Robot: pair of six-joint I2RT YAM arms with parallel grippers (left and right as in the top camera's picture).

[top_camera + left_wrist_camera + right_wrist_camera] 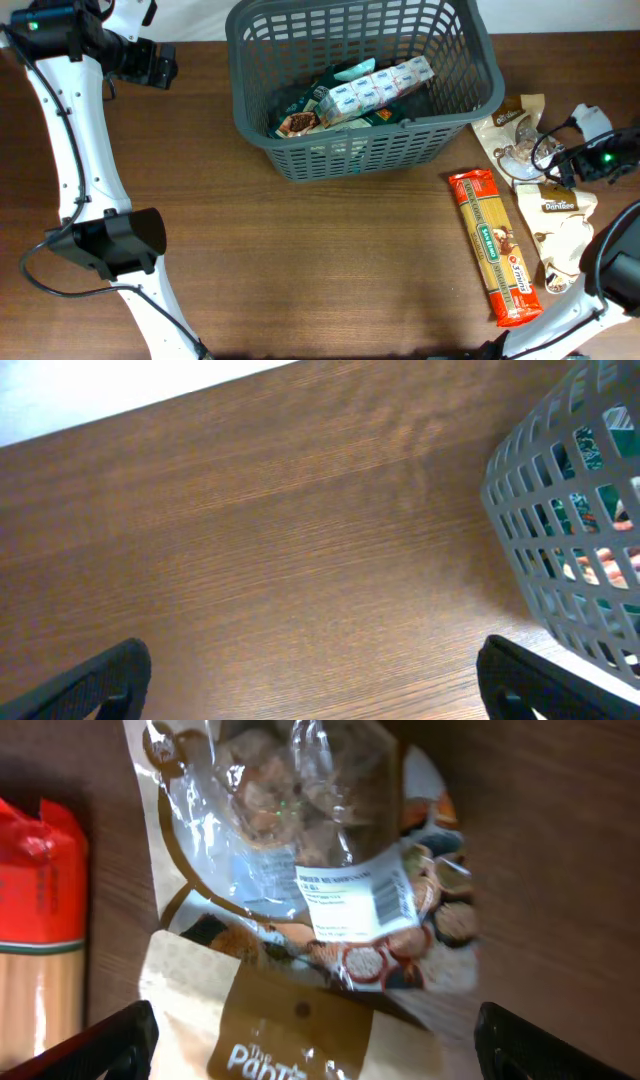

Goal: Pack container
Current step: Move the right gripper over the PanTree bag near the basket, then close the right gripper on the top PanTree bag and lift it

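The dark grey lattice basket stands at the back middle of the table and holds several food packets, among them a white and blue multipack. Its slotted wall shows in the left wrist view. My left gripper is open and empty over bare wood left of the basket. My right gripper is open and empty above two snack bags: a clear-windowed bag and a cream and brown bag. A red spaghetti packet lies right of centre.
The two snack bags lie at the right edge of the table, the clear one behind the cream one. The left arm's base stands at the left. The spaghetti's red end shows in the right wrist view.
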